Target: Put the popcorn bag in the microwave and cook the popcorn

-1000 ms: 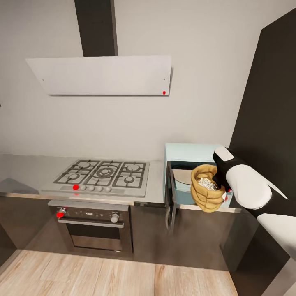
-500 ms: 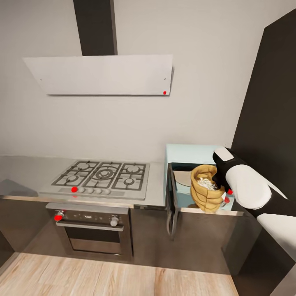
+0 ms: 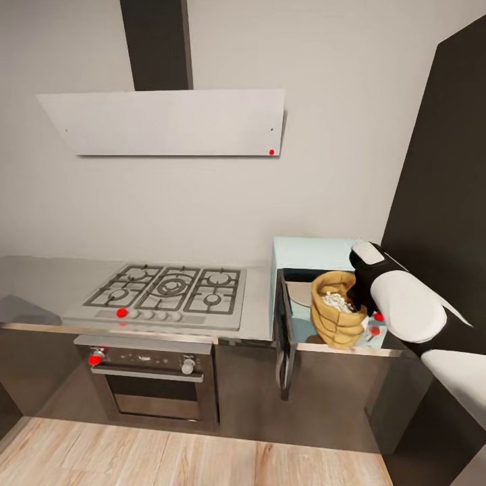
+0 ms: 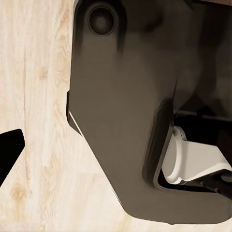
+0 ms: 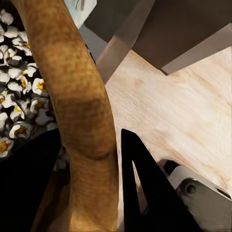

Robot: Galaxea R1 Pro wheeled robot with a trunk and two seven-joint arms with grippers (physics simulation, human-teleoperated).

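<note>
Right gripper clamps popcorn bag; no writing legible.

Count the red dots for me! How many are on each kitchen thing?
Hood: 1
Hob: 1
Oven: 1
Microwave: 2, beside the bag
Total: 5
</note>
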